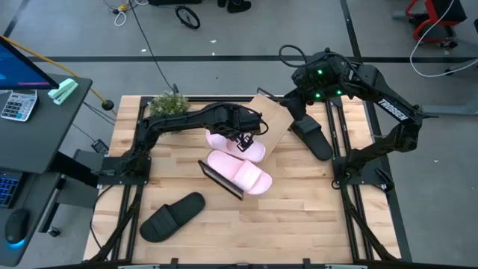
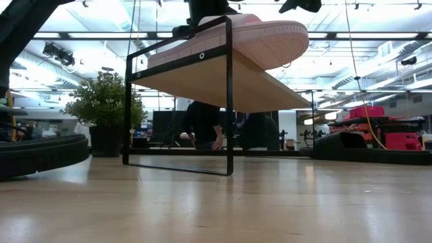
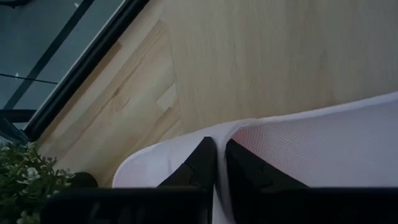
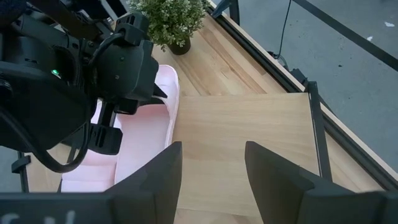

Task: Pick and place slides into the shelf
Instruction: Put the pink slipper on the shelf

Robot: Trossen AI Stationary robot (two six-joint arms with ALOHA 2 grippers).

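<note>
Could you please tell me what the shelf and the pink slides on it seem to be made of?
Flat light-wood shelf board: pale wood with visible grain, matte; its black end frame looks like thin metal. Pale pink slide sandals: probably soft moulded foam or rubber, matte with a fine texture.

The shelf (image 1: pixel 258 131) stands mid-desk (image 1: pixel 299 217) with two slides (image 1: pixel 240 172) side by side on it, the left hand (image 1: pixel 243 140) over the farther one, a third slide (image 1: pixel 172 217) near the desk's front left, a fourth (image 1: pixel 312 137) right of the shelf under the right hand (image 1: pixel 299 104), and a plant (image 1: pixel 168 103) at the back left.
</note>
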